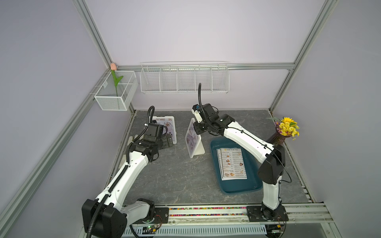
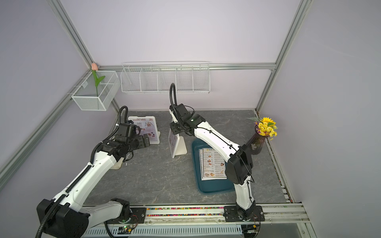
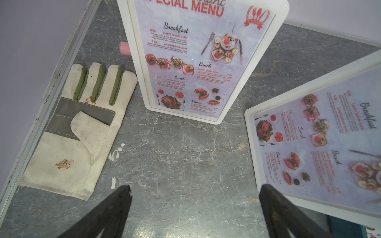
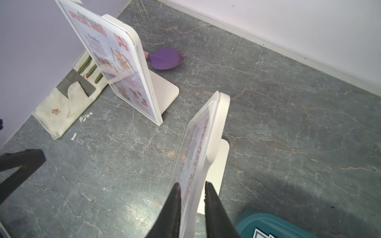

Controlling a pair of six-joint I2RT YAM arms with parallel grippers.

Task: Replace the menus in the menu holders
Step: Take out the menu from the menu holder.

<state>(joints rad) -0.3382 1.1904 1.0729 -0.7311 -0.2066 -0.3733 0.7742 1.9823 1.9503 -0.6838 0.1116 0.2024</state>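
Two white menu holders stand on the grey table, each with a red "SPECIAL MENU" sheet behind its clear front. One menu holder [image 1: 169, 125] [image 3: 136, 61] is at the back left, and its menu [image 3: 195, 61] faces my left gripper [image 3: 195, 187] [image 1: 168, 142], which hovers open over bare table. The other menu holder [image 1: 195, 148] [image 4: 216, 123] stands mid-table. My right gripper [image 4: 192, 183] has a finger against each face of its top edge. A "DIM SUM INN" menu [image 1: 232, 164] lies in a teal tray [image 1: 247, 189].
A work glove [image 3: 68, 144] lies by the left wall, with paper scraps beside it. A purple trowel [image 4: 167, 58] lies behind the back-left holder. A vase of yellow flowers [image 1: 286, 127] stands at the right edge. Wire racks [image 1: 184, 80] hang on the back wall.
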